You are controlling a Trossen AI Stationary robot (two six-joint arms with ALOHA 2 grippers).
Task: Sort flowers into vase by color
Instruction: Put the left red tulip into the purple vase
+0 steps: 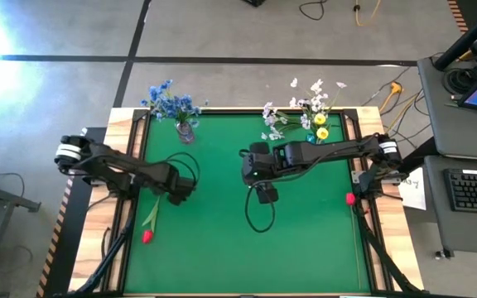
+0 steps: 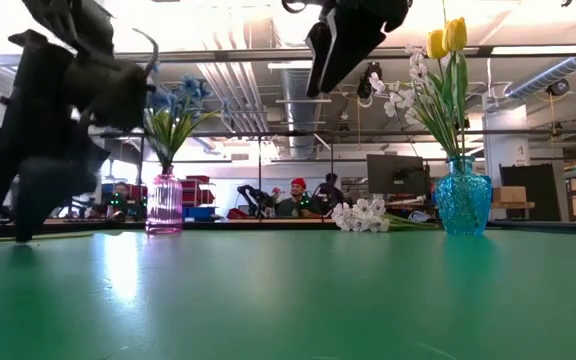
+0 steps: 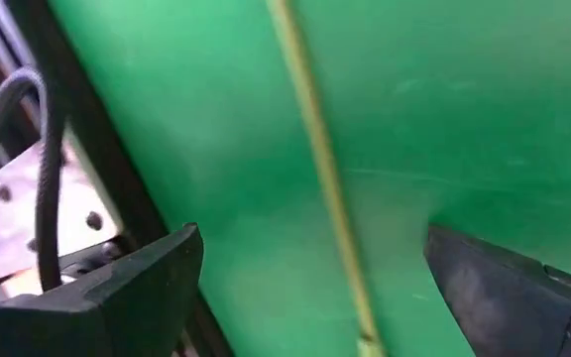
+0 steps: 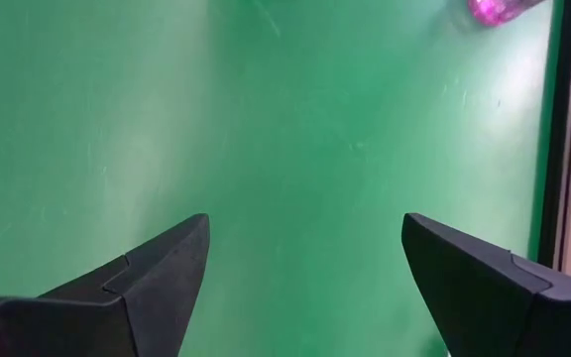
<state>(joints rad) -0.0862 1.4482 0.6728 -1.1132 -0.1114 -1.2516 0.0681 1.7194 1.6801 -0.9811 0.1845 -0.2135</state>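
Two dark fingers (image 3: 117, 297) of the left gripper (image 3: 310, 288) stand spread wide apart with a thin green stem (image 3: 315, 169) running between them, not yet pinched. That stem belongs to the red tulip (image 1: 148, 236) lying flat near the left edge of the green table (image 1: 305, 248). Its long axis runs on a slant: the red head points toward the near-left corner, and the stem end reaches up toward the gripper, toward the vases.

Over the middle of the table the right gripper (image 4: 305, 288) hangs spread and empty, with only bare green below it.

By my reading, most of the sorting is done. Blue flowers (image 1: 169, 101) stand in the pink vase (image 2: 165, 203) at the back left; yellow tulips (image 2: 446, 38) and white blossoms stand in the blue vase (image 2: 462, 200) at the back right. Still loose are the red tulip, a white spray (image 2: 360, 214) lying beside the blue vase, and a small red thing (image 1: 350, 199) at the right edge, too small to identify.
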